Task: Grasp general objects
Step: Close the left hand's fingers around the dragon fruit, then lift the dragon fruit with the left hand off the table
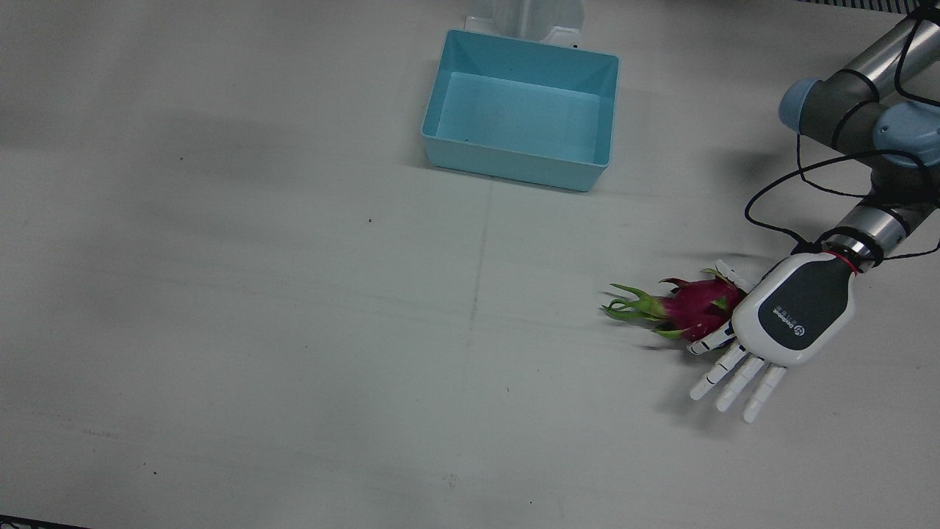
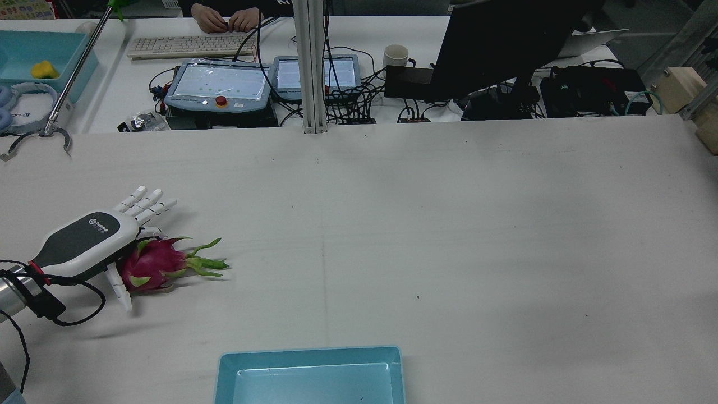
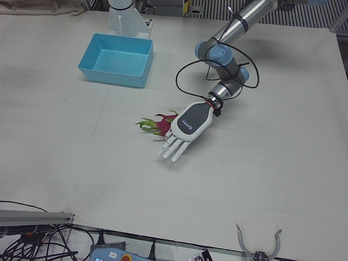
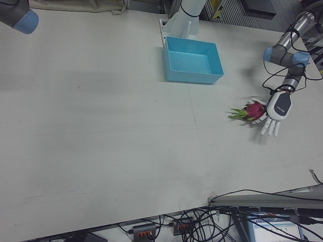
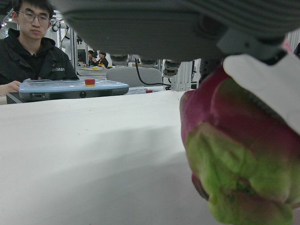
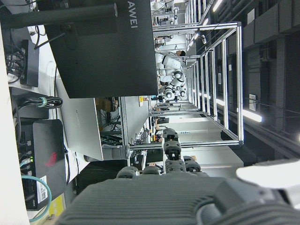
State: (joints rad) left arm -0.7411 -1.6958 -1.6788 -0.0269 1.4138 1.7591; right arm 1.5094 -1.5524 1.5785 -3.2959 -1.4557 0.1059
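Note:
A magenta dragon fruit point(image 1: 694, 305) with green leafy tips lies on the white table, on my left arm's side. My left hand point(image 1: 793, 312) is low at the table, palm down, by its rounded end. The fingers point(image 1: 738, 378) are stretched out past the fruit, and the thumb lies along its far side. The hand is open and does not grip the fruit. The same pair shows in the rear view, with the fruit point(image 2: 151, 266) beside the hand point(image 2: 84, 241). The left hand view shows the fruit point(image 5: 234, 154) close to the palm. My right hand point(image 6: 164, 197) shows only in its own view, empty, with its fingers extended.
A light blue bin point(image 1: 514, 165) stands empty at the robot's side of the table, mid-width, and its rim shows in the rear view point(image 2: 224, 370). A black cable loops off my left forearm point(image 1: 778, 198). Monitors, tablets and a seated person are beyond the table's far edge.

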